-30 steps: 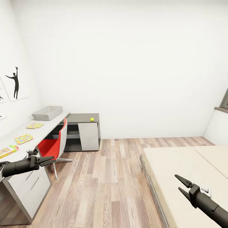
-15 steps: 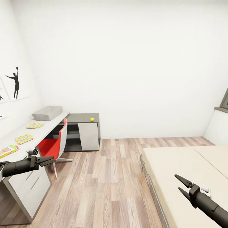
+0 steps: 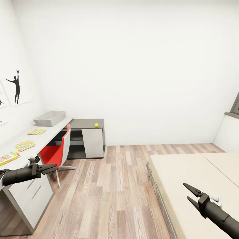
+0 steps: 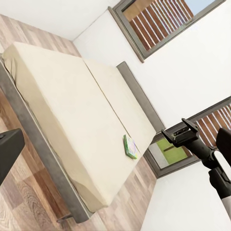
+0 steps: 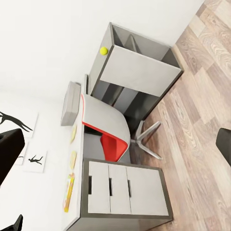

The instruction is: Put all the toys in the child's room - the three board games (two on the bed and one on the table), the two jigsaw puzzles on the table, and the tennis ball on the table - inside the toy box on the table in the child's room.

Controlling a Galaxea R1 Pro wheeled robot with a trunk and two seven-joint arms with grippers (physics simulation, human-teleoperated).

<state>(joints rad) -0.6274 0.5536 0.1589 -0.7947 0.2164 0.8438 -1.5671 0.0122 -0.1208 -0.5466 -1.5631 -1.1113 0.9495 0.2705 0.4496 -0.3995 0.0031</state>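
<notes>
Toy box (image 3: pixel 49 118), light grey rectangular bin with sloping sides, standing on the pale grey L-shaped tabletop (image 3: pixel 43 137) near its far end against the left wall; seen side-on from the right wrist too (image 5: pixel 70 103). Wide low bed (image 3: pixel 196 179) with cream mattress and grey frame, well apart from the toy box across the wood plank floor (image 3: pixel 109 186). Flat board game box with green edges (image 4: pixel 130 147) lying on the mattress near the far side of the bed, by the grey-framed window. Red and white swivel chair (image 3: pixel 59 151) tucked beside the tabletop, nearer than the toy box. Two thin multicolour jigsaw puzzle boards on the tabletop, one (image 3: pixel 37 131) just in front of the toy box, the other (image 3: pixel 25 145) further from it. Colourful flat game box (image 3: pixel 8 158) further again from the toy box, near the white drawers. Small yellow-green tennis ball (image 3: pixel 96 125) on the dark grey corner section, to the right of the toy box and apart from it. Left gripper (image 3: pixel 53 167) hovering beside the tabletop edge, well short of the toy box, jaws wide open, empty. Right gripper (image 3: pixel 189 193) over the mattress, jaws spread, holding nothing.
</notes>
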